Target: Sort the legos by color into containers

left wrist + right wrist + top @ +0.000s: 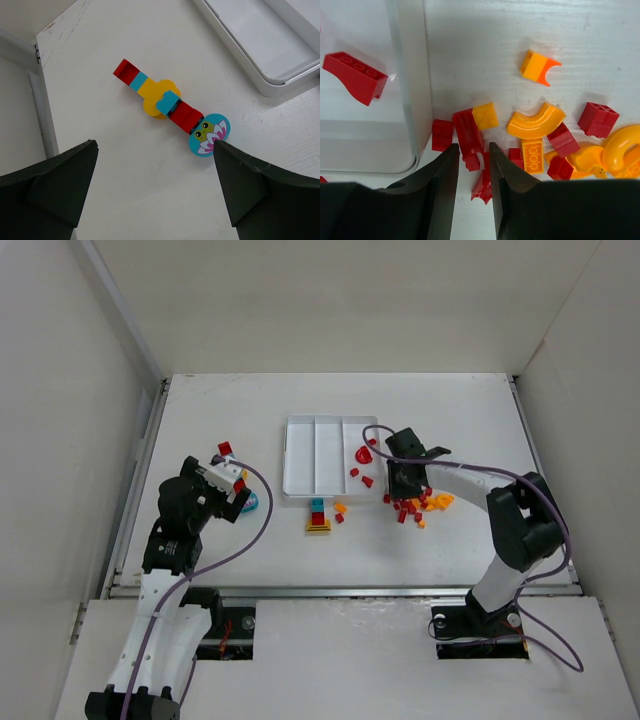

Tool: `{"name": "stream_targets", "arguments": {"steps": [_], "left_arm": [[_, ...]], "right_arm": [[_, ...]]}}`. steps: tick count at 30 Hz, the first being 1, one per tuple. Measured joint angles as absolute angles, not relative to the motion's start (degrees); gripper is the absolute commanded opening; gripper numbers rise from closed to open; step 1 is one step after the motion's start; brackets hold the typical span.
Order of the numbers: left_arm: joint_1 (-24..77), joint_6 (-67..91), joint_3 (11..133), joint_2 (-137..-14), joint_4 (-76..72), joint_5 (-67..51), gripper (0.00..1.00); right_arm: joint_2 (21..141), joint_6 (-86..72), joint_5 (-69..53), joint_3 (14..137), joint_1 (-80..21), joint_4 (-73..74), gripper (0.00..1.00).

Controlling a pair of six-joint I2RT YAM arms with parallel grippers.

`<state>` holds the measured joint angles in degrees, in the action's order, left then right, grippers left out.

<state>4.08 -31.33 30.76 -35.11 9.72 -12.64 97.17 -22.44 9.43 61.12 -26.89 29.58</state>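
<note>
We found the left gripper (155, 146) with its fingers spread wide and nothing between them. It hung over a chain of legos (169, 106) in red, teal and yellow that lay on the table (125, 190) at the centre of the left wrist view, well apart from the tray (290, 460).

The right gripper (472, 150) stood low over the table, just beside the tray's lower right corner. Its fingers were narrow, with a red brick (468, 134), joined to a yellow one, reaching into the gap. We could not tell whether they pinched it.

A loose pile (535, 122) of red and orange legos lay to its right. Red pieces (362, 454) sat in the tray's right compartment, and a small stack (318, 518) stood below the tray.
</note>
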Motion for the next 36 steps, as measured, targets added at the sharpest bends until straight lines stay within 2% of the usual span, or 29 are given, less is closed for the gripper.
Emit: {"name": "stream_targets", "arguments": {"steps": [15,20,24,25,27,36], "left_arm": [[4.1,-31.3,30.5,-35.1,10.1,-13.4,1.0],[4.1,-31.4,30.5,-35.1,10.1,-13.5,1.0],[4.1,-31.5,30.5,-35.1,10.2,-13.5,1.0],[4.1,-31.5,30.5,-35.1,10.2,-13.5,1.0],[4.1,-31.5,30.5,-35.1,10.2,-13.5,1.0],[4.1,-30.2,30.5,-34.0,9.9,-11.5,1.0]], "right_arm": [[99.0,-18.1,8.3,61.7,-26.7,29.4,0.36],[100.6,-17.3,8.3,62.3,-26.7,28.9,0.27],[100.6,-16.9,8.3,62.3,-26.7,28.6,0.13],[100.6,-16.7,8.4,62.3,-26.7,28.5,0.07],[100.7,-16.6,8.4,62.5,-26.7,28.6,0.01],[96.1,-17.1,12.3,64.9,-26.7,31.0,0.0]]}}
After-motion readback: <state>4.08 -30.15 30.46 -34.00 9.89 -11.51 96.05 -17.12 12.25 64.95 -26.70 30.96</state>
